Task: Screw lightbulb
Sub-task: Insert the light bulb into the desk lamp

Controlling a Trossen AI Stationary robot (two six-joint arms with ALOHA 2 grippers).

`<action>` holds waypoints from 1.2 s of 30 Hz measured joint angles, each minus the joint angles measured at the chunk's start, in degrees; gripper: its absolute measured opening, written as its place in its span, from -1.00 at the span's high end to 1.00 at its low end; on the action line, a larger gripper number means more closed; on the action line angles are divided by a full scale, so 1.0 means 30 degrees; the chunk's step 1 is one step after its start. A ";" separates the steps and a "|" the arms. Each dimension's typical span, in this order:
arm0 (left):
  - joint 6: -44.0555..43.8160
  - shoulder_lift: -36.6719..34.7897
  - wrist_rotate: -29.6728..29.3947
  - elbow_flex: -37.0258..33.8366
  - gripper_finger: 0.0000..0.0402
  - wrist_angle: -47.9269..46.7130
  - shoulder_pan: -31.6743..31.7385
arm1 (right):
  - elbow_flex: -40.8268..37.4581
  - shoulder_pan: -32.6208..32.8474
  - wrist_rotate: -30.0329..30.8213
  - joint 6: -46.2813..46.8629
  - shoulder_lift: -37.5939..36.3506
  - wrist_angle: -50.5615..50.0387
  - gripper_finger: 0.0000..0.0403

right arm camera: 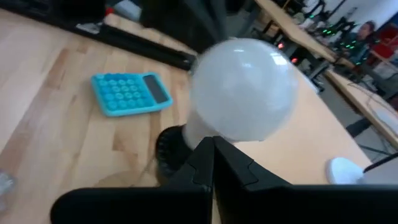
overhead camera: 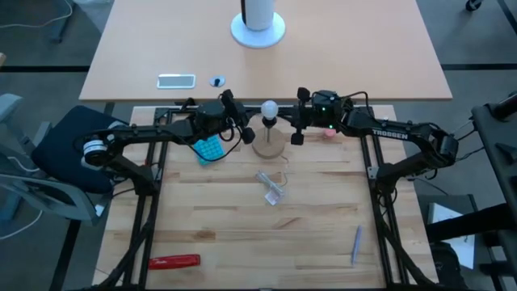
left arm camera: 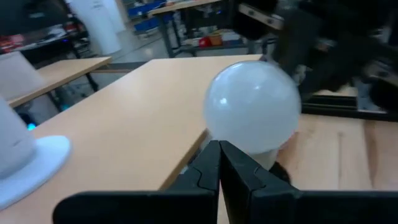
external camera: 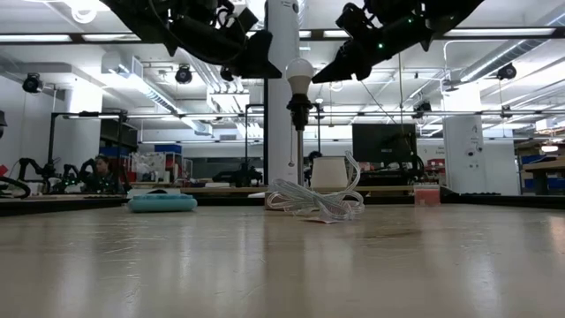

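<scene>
Light wooden worktable (overhead camera: 242, 234) with a dark frame along its edges; beyond its far edge a second, tan table (overhead camera: 323, 48) carrying a white round-footed stand (overhead camera: 258, 24), a phone (overhead camera: 176, 80) and a small round thing beside the phone.

Left to right on the worktable: red-handled tool (overhead camera: 174, 261) near the front left corner; blue calculator (overhead camera: 208, 148) lying flat toward the far side, left of centre; round wooden disc (overhead camera: 269, 146) with a slim dark post rising from it; clear cord coiled in a bundle just in front of the disc; small pink-red round thing (overhead camera: 329, 132) under the right arm; grey pen (overhead camera: 356, 243) toward the front right.

Room behind, seen level across the table: open workshop, ceiling lights, white pillar, a monitor, benches, a person seated far off at the left.

Lightbulb (overhead camera: 269, 107): small white frosted globe, smooth and unlit, seated upright at the top of the post, above the disc; its base is not clearly visible.

Left gripper (overhead camera: 240, 125): just left of the bulb, raised off the table, fingers (left arm camera: 208, 168) pressed together, clenched on nothing, tips close under the globe.

Right gripper (overhead camera: 298, 121): just right of the bulb, also raised, fingers (right arm camera: 214, 163) clenched together, empty, tips pointing at the bulb's lower half.
</scene>
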 joint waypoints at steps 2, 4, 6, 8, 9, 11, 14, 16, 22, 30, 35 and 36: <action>-0.0018 0.0000 -0.0280 0.0000 1.00 0.0000 0.0000 | -0.0006 0.0077 0.0021 -0.0018 -0.0037 -0.0217 1.00; -0.0224 -0.0059 -0.0433 0.0000 1.00 -0.0092 -0.0002 | -0.0007 0.0049 0.0248 -0.0005 -0.0172 -0.0248 1.00; -0.0409 -0.0212 -0.0438 0.0000 1.00 -0.0231 -0.0064 | -0.0005 0.0013 0.0333 0.0003 -0.0268 -0.0298 1.00; -0.0500 -0.0326 -0.0438 0.0000 1.00 -0.0477 -0.0151 | -0.0007 -0.0003 0.0672 -0.0011 -0.0285 -0.0472 1.00; -0.0503 -0.0328 -0.0431 0.0000 1.00 -0.0580 -0.0211 | -0.0007 -0.0003 0.0977 -0.0033 -0.0285 -0.0529 1.00; -0.0443 -0.0321 0.0055 0.0000 1.00 -0.0765 -0.0322 | -0.0007 -0.0005 0.1457 -0.0158 -0.0285 -0.0523 1.00; 0.0129 -0.0314 0.2271 0.0000 1.00 -0.0455 -0.0328 | -0.0007 -0.0218 0.1472 -0.0146 -0.0122 -0.0220 1.00; 0.0286 -0.0253 0.2662 0.0000 1.00 -0.0161 -0.0351 | -0.0007 -0.0374 0.1472 -0.0059 -0.0004 -0.0007 1.00; 0.0291 -0.0130 0.2533 0.0000 1.00 0.0286 -0.0255 | -0.0007 -0.0375 0.1151 -0.0056 0.0087 0.0903 1.00; 0.0130 0.0151 0.0436 0.0000 1.00 0.0379 -0.0242 | 0.0000 -0.0302 -0.0188 0.0353 0.0087 0.0707 1.00; 0.0028 0.0305 0.0186 0.0000 1.00 0.0220 -0.0204 | -0.0007 -0.0067 -0.0412 0.0212 0.0087 0.0123 1.00; 0.0002 0.0306 0.0093 0.0000 1.00 0.0226 -0.0204 | -0.0004 -0.0054 -0.0430 0.0194 0.0077 0.0086 1.00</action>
